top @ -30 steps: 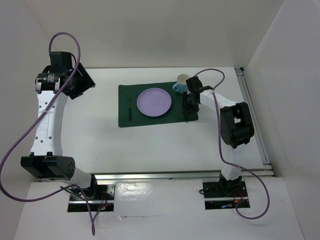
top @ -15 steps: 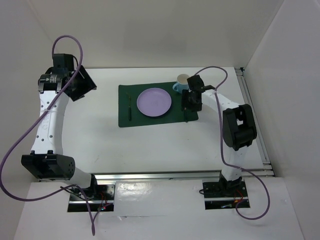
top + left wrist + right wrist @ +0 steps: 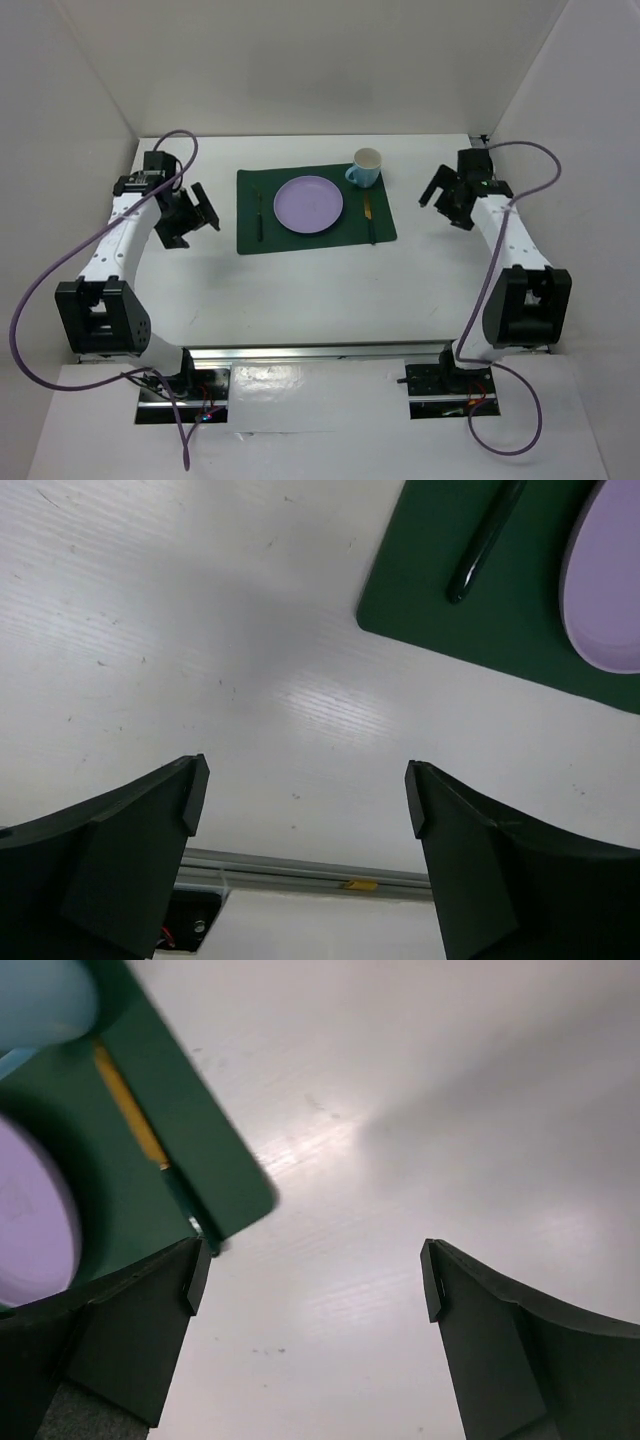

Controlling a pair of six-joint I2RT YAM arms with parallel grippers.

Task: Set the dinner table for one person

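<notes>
the left gripper (image 3: 190, 222) hangs over bare tabletop just left of the placemat, jaws spread wide with nothing between them. the dinner table (image 3: 300, 290) is a broad, matte white, roughly square surface, marked close up with fine scratches and specks, and it spans the space between both arms. toward its far middle lies a dark green placemat (image 3: 300, 243) carrying a dark utensil (image 3: 259, 215), a lilac plate (image 3: 308, 204), a yellow-bladed utensil (image 3: 369, 215) and, at its far right corner, a pale blue mug (image 3: 366, 166). the right gripper (image 3: 447, 200), right of the mat, gapes wide and empty too.
</notes>
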